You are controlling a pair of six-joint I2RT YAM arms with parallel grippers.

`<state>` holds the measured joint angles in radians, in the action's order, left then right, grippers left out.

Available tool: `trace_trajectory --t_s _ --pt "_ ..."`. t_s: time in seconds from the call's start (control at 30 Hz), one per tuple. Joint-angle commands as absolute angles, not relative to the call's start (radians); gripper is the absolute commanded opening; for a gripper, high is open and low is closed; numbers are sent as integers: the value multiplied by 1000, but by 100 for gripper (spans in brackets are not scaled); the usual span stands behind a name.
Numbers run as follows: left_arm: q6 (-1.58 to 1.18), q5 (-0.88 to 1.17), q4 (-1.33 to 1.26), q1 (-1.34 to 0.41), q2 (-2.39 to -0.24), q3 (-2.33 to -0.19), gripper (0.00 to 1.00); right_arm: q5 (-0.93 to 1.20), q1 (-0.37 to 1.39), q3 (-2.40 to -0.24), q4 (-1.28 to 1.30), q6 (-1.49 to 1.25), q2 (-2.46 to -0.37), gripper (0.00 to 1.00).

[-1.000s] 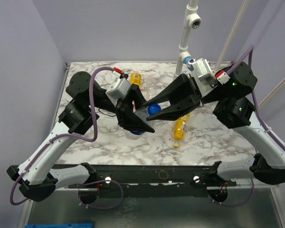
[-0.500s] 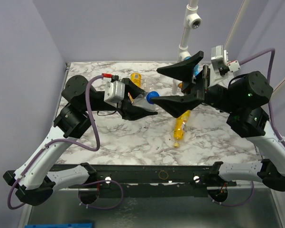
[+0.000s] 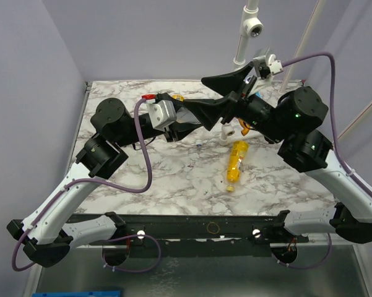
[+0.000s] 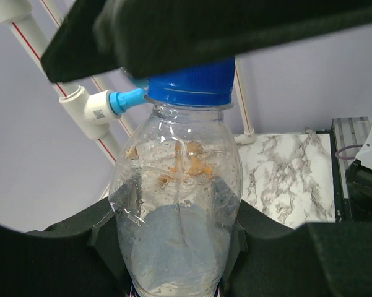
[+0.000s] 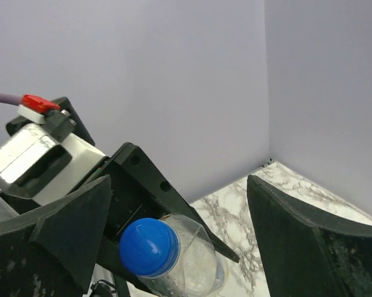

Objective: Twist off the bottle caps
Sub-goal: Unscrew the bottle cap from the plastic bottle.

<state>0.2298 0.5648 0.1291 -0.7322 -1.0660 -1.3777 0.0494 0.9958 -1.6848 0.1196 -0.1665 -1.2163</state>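
We note the blue cap (image 5: 147, 246) faces the right gripper (image 5: 179, 185), jaws spread, empty; left gripper (image 4: 176, 247) clamps the bottle (image 4: 176, 185).

Nothing legible in any view.
You are looking at a small dark code patch on the white pipe fitting (image 4: 86, 112), too blurred to read, while any print on the yellow bottle (image 3: 236, 162) is showing too small to decipher.
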Motion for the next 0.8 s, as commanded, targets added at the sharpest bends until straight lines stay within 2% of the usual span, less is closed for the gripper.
trace_trajectory --t_s 0.0,0.13,0.3,0.37,0.5,0.73,0.77 --pt "240 517 120 -730 -1061 -1375 0 5 999 -1691 137 -174 -1233 90" --pt "220 487 115 -730 -1069 -1380 0 -37 999 -1671 121 -173 -1225 79" --pt "190 483 108 -730 -1076 -1380 0 -43 999 -1648 101 -179 -1212 49" --pt "171 475 107 -731 -1081 -1386 0 -44 999 -1649 105 -177 -1216 42" --pt "119 458 108 -730 -1096 -1408 0 -43 999 -1648 121 -174 -1221 54" --pt "19 472 115 -732 -1109 -1438 0 -57 999 -1652 124 -167 -1224 55" --pt "5 477 117 -731 -1110 -1444 0 -58 999 -1656 129 -163 -1229 52"
